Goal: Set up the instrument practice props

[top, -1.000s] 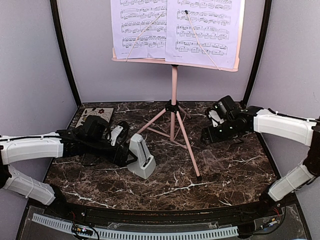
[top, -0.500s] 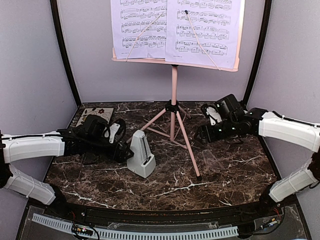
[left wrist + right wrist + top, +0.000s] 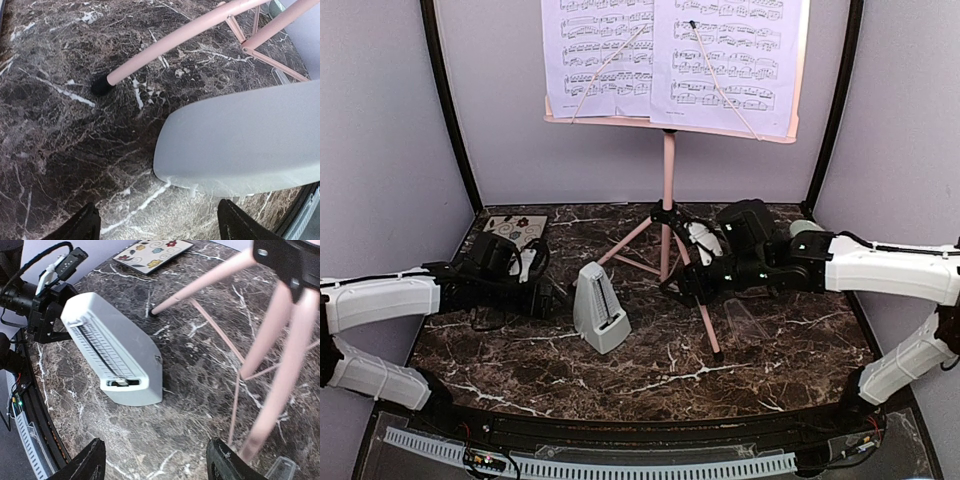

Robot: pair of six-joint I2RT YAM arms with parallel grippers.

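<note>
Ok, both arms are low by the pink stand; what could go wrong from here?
The open right gripper sits low beside the pink music stand; a nudged leg could topple it and the white sheet-music pages.
The open left gripper is close to the small light-grey pyramid metronome and might tip it.
The clear cover on the marble table barely shows; gripping it may fail.

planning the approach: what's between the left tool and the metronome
Only bare marble tabletop, shown in the left wrist view between the left tool and the metronome.
</note>
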